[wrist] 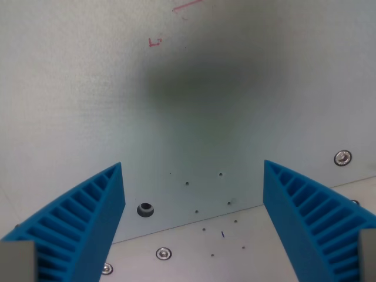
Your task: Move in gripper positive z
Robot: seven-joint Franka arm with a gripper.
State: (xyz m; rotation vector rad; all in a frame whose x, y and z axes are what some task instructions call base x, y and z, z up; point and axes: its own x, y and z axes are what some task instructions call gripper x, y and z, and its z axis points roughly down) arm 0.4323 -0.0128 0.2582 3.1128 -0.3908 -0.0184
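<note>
My gripper (194,167) is open and holds nothing. Its two blue ribbed fingers show at the bottom of the wrist view, one finger (88,220) at the view's left and the other at the view's right. Between them lies a pale grey-white table surface (88,88). A dark soft shadow (205,82) falls on the surface above the fingers.
The surface has a round hole (145,209), several small drill holes (221,174) and several screws, one (343,157) at the view's right and one (164,253) near the bottom. A seam between two panels (176,228) runs across the bottom. Red pen marks (155,42) sit at the top.
</note>
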